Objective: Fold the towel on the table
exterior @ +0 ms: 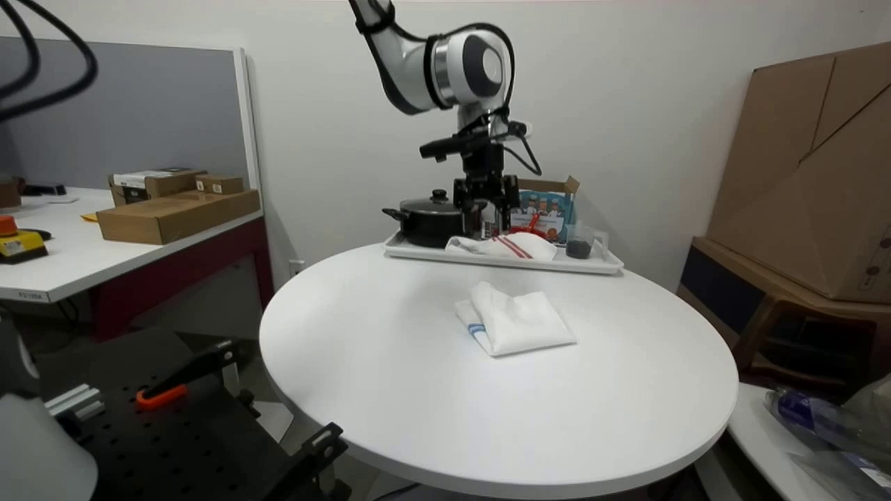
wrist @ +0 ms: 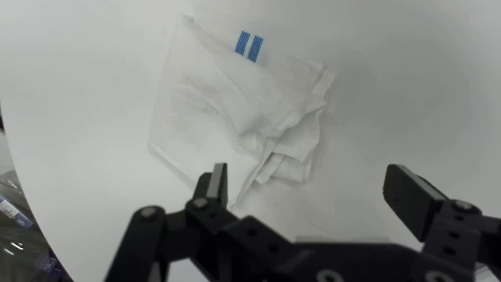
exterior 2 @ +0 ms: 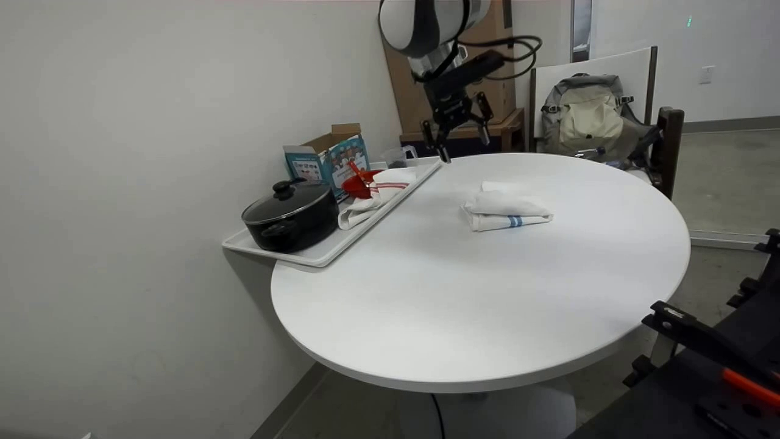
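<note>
A white wall (exterior: 327, 160) runs beside the round white surface (exterior: 418, 417), and a white tray (exterior: 597, 266) sits at the wall-side edge, carrying a lidded black pot (exterior 2: 289, 213) and a red-striped cloth (exterior: 534, 245). I see the towel (exterior: 525, 325) loosely folded and creased near the middle, well in from the surface's edge, its blue stripes showing. My hand (wrist: 307, 172) hangs off the surface, apart from the towel, jaws spread wide and unclenched.

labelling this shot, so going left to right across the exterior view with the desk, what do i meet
Yellow box with a red button, long cardboard box, black pot, white towel, clear cup, large cardboard box.
</note>
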